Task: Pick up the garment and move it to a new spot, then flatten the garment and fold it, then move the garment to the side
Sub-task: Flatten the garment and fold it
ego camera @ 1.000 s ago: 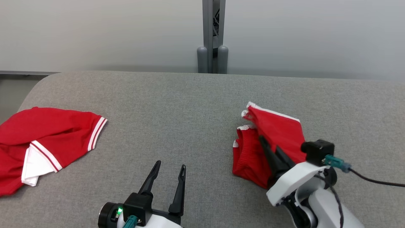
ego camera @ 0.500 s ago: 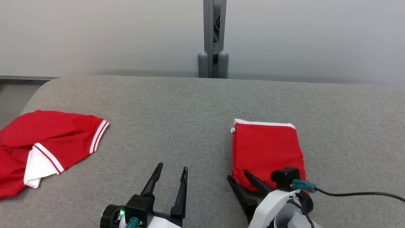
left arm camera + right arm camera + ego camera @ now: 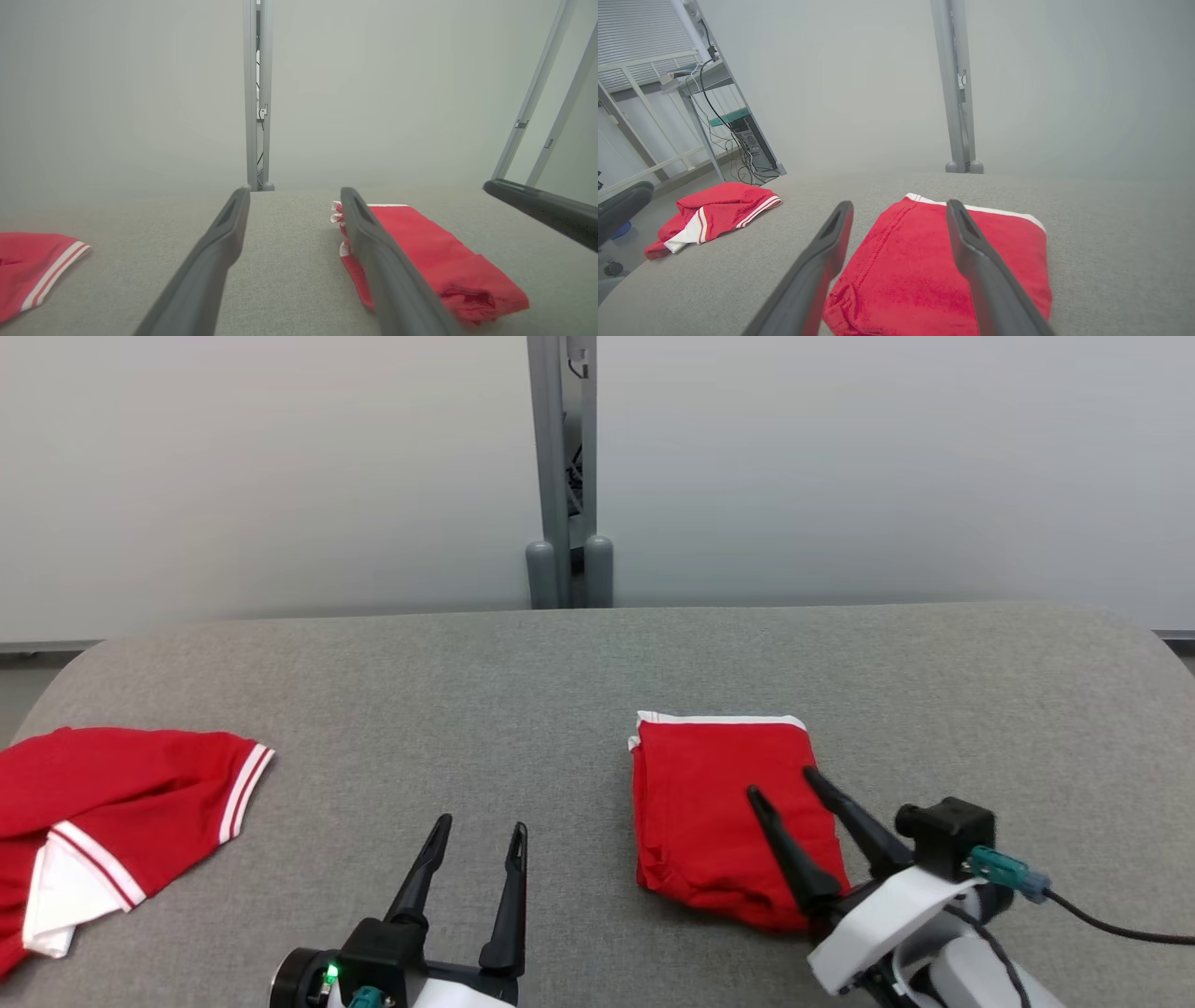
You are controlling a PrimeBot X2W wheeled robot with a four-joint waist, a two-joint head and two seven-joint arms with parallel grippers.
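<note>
A pale wall (image 3: 280,476) runs behind a grey cloth-covered desk (image 3: 523,691) with rounded far corners, which takes up the lower half of the head view. At the desk's left edge lies a loose red shirt with white stripes (image 3: 121,793), crumpled, one striped cuff pointing toward the middle and a white panel turned out at its near side; it also shows in the right wrist view (image 3: 714,210) and at the edge of the left wrist view (image 3: 28,261).

The folded red garment with white trim (image 3: 709,803) lies right of centre on the desk, a compact rectangle with its white edge on the far side and its thicker, rumpled fold nearest the robot, well apart from the loose shirt. A grey metal post (image 3: 563,476) stands upright against the wall just beyond the desk's far edge.

The right hand (image 3: 781,783) is spread wide over the near right part of the folded garment and grips nothing; whether its tips touch the cloth is unclear. The left hand (image 3: 480,825) is wide open and empty, above bare desk between the two garments.
</note>
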